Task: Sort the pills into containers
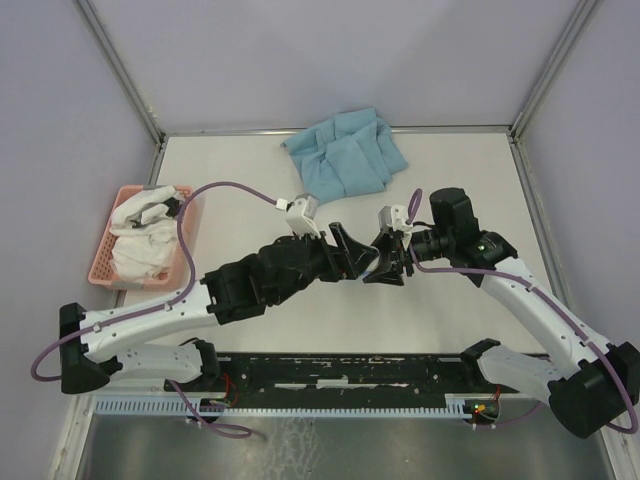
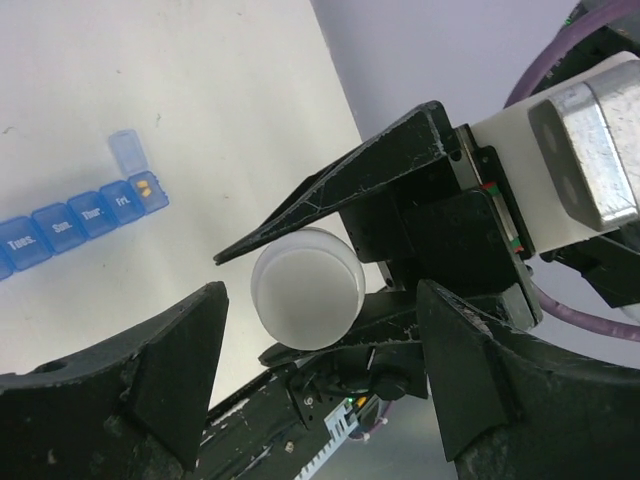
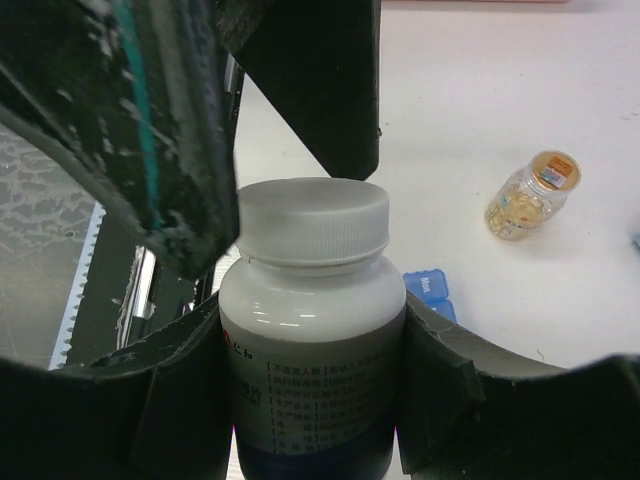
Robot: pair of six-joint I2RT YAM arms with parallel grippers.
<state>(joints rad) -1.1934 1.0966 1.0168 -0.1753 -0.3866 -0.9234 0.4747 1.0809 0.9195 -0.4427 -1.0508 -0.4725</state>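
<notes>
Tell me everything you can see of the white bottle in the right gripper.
The white bottle is opaque plastic with a ribbed white cap still on, a printed label and a dark blue band below. The jaws of the right gripper clamp its body, holding it off the table. The open jaws of the left gripper flank the cap.

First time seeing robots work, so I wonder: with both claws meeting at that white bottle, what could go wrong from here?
The left gripper stands open around the cap; closing off-centre, it might slip or twist the white bottle in the right gripper's hold. Once uncapped, a tilted bottle could spill its contents onto the table, since the blue organiser lies off to one side.
</notes>
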